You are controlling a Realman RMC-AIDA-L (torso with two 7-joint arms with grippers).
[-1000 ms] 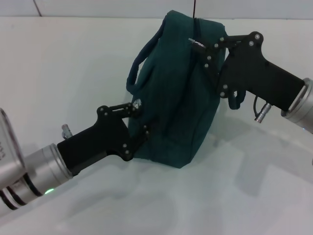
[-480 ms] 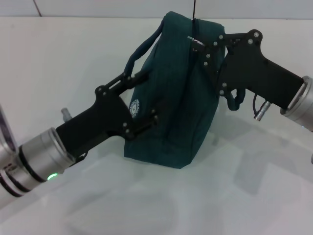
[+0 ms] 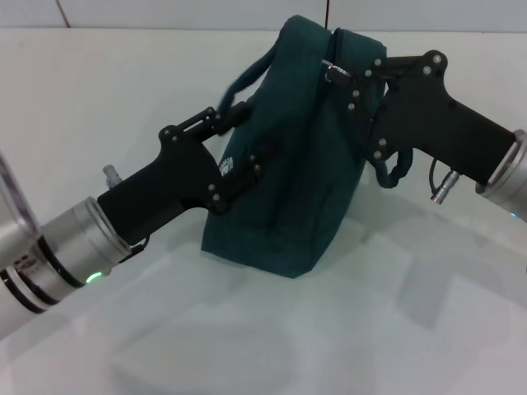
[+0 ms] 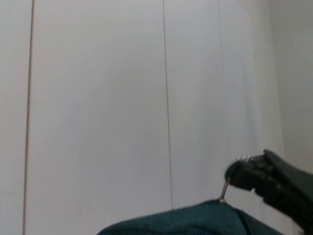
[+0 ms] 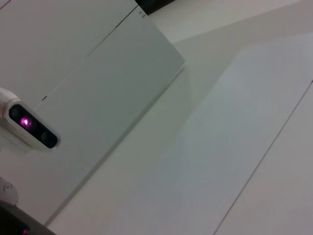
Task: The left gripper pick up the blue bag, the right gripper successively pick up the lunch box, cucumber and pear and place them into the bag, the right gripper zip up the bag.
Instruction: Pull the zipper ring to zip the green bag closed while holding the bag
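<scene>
Now my left gripper (image 3: 239, 136) is closing on the blue bag (image 3: 296, 189), which stands toward the worktop's (image 3: 99, 99) far edge. My right gripper (image 3: 342, 78) pinches the zipper ring (image 3: 333, 72). Soft fabric sags, so I'd grip the seams.

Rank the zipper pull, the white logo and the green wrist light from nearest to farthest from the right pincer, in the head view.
1. Zipper pull: at the right pincer, atop the blue bag.
2. White logo: bag's left side, by the left pincer.
3. Green light: left wrist, far left.
</scene>
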